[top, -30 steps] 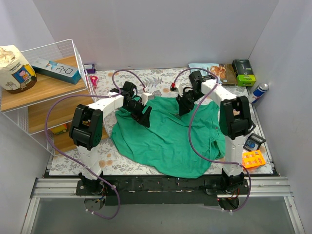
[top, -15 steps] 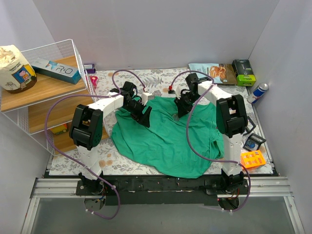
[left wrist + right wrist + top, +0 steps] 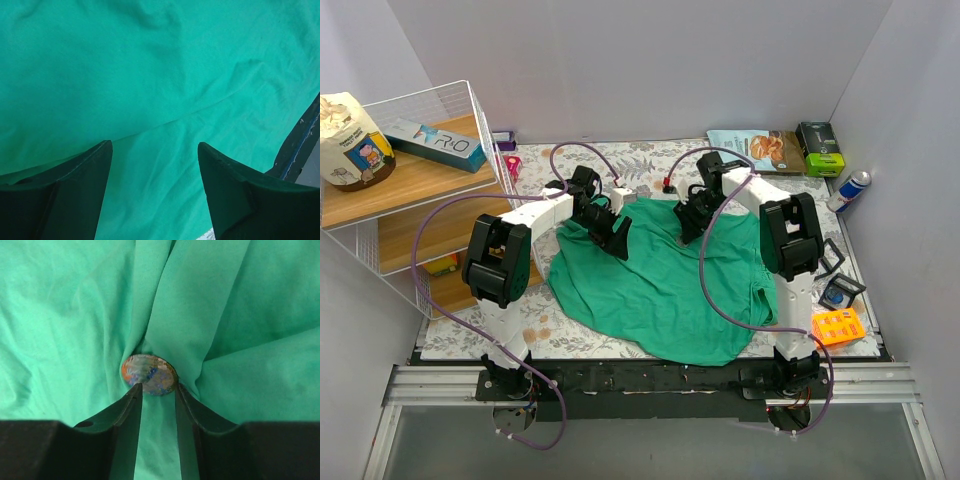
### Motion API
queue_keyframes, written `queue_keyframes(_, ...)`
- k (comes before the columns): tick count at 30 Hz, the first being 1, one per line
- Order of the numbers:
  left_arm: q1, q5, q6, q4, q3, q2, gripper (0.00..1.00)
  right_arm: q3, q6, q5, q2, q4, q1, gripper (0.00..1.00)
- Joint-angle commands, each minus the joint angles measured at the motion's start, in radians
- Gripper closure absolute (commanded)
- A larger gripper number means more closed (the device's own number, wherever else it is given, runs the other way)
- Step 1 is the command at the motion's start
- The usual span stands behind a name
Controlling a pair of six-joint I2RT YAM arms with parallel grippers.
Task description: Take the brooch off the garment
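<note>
Green shirt (image 3: 250, 310) puckers round the brooch (image 3: 149, 374), which sits at the tips of the right gripper (image 3: 158, 390), near the shirt's far edge. Those fingers are partly open at its lower rim; we cannot tell if they truly hold it. We should confirm the pinch, then pull slowly, with the left gripper (image 3: 154, 150), now spread wide, pressing the cloth down.

The shirt (image 3: 655, 290) is plain emerald green; the brooch (image 3: 149, 374) is mottled blue, orange and grey; the table mat (image 3: 560, 335) is floral.
</note>
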Motion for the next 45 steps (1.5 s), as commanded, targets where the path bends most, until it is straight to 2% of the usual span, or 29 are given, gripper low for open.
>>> queue_keyframes(1, 0.005, 0.031, 0.007, 0.003, 0.033, -0.042, 0.32, 0.051, 0.022, 0.004, 0.027, 0.028, 0.014, 0.58)
queue_keyframes(6, 0.004, 0.038, 0.011, -0.003, 0.039, -0.041, 0.32, 0.074, 0.028, 0.011, 0.051, 0.041, 0.030, 0.47)
queue_keyframes(7, 0.004, 0.037, 0.011, -0.005, 0.039, -0.039, 0.32, 0.079, 0.031, 0.010, 0.056, 0.040, 0.033, 0.38)
queue_keyframes(9, 0.004, 0.037, 0.013, -0.006, 0.037, -0.041, 0.32, 0.087, 0.036, -0.009, 0.057, 0.035, 0.034, 0.31)
queue_keyframes(10, 0.004, 0.037, 0.011, -0.006, 0.039, -0.041, 0.32, 0.090, 0.036, -0.018, 0.056, 0.026, 0.036, 0.20)
queue_keyframes(11, 0.004, 0.040, 0.013, -0.006, 0.036, -0.041, 0.32, 0.088, 0.035, -0.026, 0.053, 0.024, 0.039, 0.16)
queue_keyframes(13, 0.004, 0.040, 0.010, -0.005, 0.036, -0.041, 0.32, 0.067, 0.033, -0.018, 0.047, 0.029, 0.043, 0.13)
queue_keyframes(18, 0.004, 0.040, 0.011, -0.009, 0.042, -0.038, 0.32, 0.044, 0.047, 0.094, 0.042, 0.086, 0.060, 0.21)
queue_keyframes(21, 0.004, 0.043, 0.016, -0.012, 0.045, -0.038, 0.32, 0.057, 0.048, 0.138, 0.036, 0.100, 0.062, 0.31)
queue_keyframes(23, 0.004, 0.045, 0.019, -0.011, 0.045, -0.038, 0.32, 0.054, 0.048, 0.181, 0.019, 0.112, 0.060, 0.34)
queue_keyframes(34, 0.006, 0.071, 0.004, 0.009, 0.053, -0.025, 0.32, 0.035, 0.048, 0.230, -0.076, 0.127, 0.057, 0.52)
queue_keyframes(45, 0.004, 0.081, -0.004, 0.025, 0.044, -0.030, 0.32, 0.045, 0.055, 0.306, -0.085, 0.153, 0.034, 0.53)
